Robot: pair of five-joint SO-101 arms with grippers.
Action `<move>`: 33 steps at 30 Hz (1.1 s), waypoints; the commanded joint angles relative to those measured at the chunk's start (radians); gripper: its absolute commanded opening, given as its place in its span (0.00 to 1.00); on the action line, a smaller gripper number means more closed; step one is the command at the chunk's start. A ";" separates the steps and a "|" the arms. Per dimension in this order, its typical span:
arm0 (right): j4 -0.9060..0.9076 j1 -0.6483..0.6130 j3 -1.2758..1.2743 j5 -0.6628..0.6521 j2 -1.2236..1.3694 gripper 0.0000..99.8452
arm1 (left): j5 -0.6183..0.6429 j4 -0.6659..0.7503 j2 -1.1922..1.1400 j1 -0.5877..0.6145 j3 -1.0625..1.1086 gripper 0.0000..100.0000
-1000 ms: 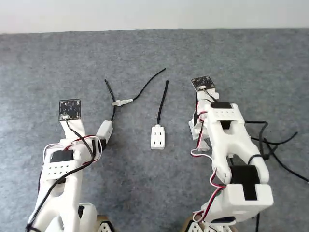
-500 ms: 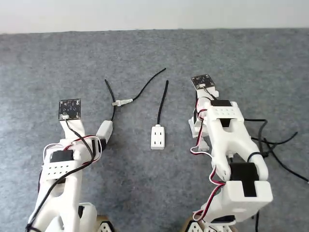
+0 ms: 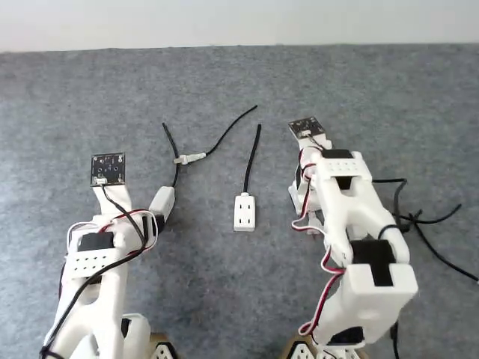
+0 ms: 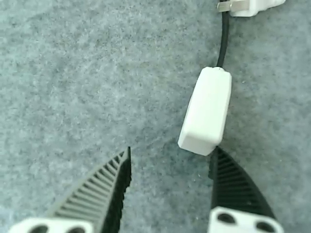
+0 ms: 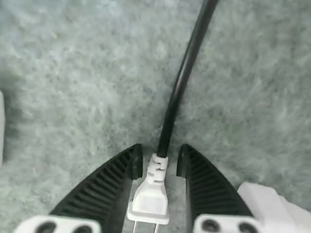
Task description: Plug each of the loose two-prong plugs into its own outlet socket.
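A white outlet socket (image 4: 206,110) on a black cord lies on the grey carpet, right beside one finger of my open left gripper (image 4: 171,155). A loose two-prong plug (image 4: 248,6) rests just beyond it. From above, this socket (image 3: 162,200) sits in front of the left arm, and the plug (image 3: 191,158) lies farther out. A second socket (image 3: 245,211) lies in the middle, its cord running away from the arms. My right gripper (image 5: 159,150) is part open around another white plug (image 5: 149,196), whose black cord (image 5: 187,68) leads straight ahead.
Grey carpet (image 3: 224,82) covers the whole table, with open room at the far side. Loose black cables (image 3: 419,221) trail beside the right arm (image 3: 340,187). A pale wall edge runs along the back.
The right arm has swung slightly to the left, and the black cables beside it shifted with it. The left arm, both sockets and the loose plug have not moved.
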State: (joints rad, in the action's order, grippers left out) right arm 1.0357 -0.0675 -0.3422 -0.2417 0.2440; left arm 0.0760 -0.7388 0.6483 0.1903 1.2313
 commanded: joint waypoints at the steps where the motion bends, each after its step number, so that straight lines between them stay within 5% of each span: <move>1: 0.041 0.005 0.084 -0.012 0.016 0.08 | -0.009 0.017 0.023 0.006 -0.007 0.25; 25: 0.070 0.048 0.092 -0.012 0.019 0.01 | -0.009 0.017 0.023 0.006 -0.007 0.25; 33: 0.242 -0.058 0.152 -0.003 -0.093 0.01 | -0.009 0.021 0.020 0.006 -0.007 0.25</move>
State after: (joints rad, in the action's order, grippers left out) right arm 1.2167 -0.0859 -0.2532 -0.2417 0.2532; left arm 0.0760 -0.7388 0.6483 0.1903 1.2313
